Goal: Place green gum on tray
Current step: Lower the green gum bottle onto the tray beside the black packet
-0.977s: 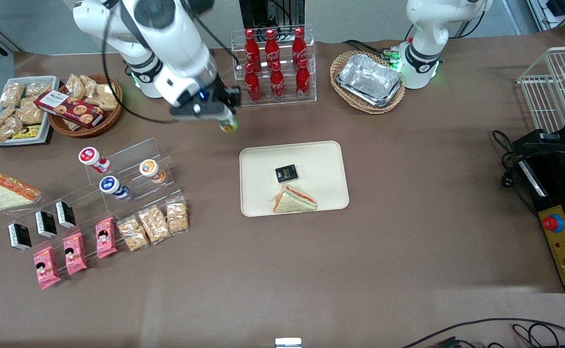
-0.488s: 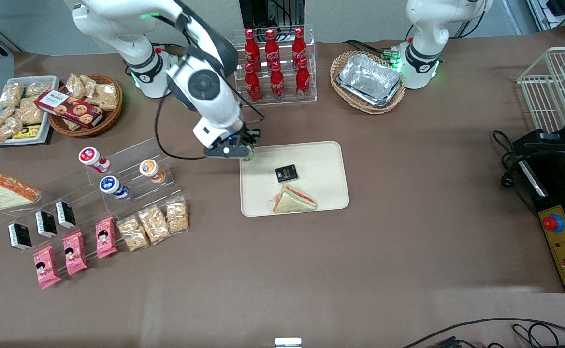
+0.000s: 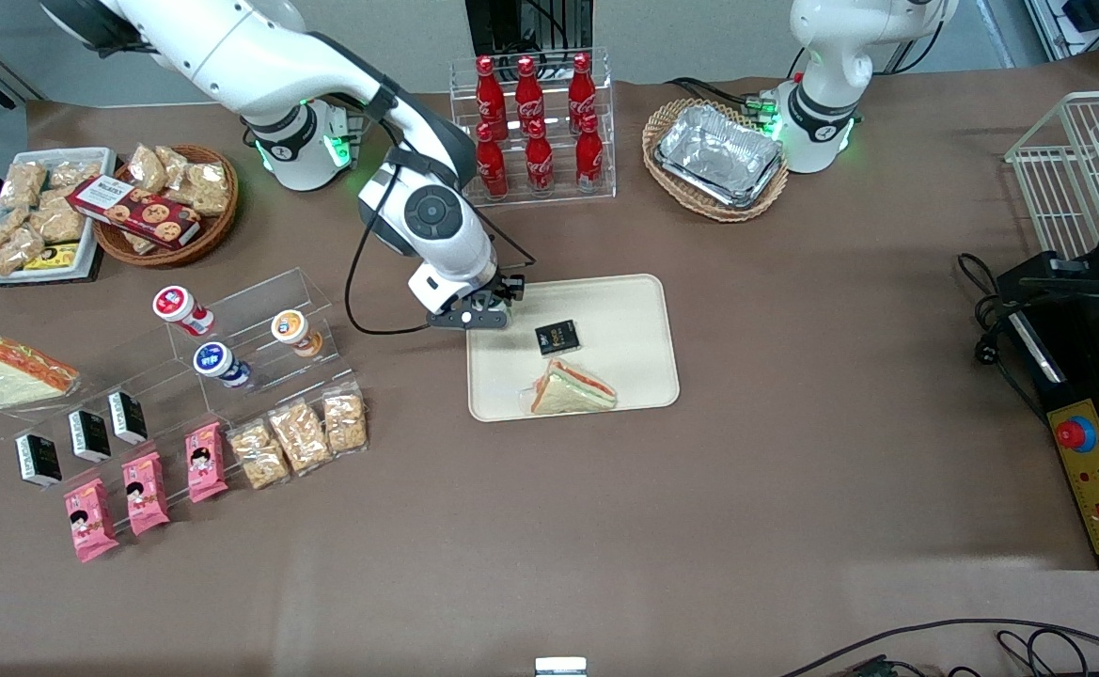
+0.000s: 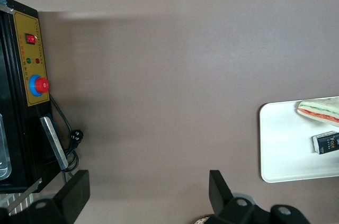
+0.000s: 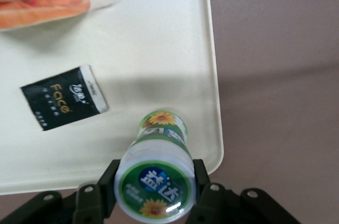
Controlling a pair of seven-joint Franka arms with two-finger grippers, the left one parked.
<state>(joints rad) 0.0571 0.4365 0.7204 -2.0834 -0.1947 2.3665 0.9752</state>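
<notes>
The claw (image 5: 153,192) has the green gum (image 5: 155,179) pinched between its fingers, lid toward the wrist, base hanging over a corner of the tray (image 3: 624,310), near the black packet (image 5: 64,97). Pickup and carry look done; what's left is lowering it onto the tray and letting go
</notes>
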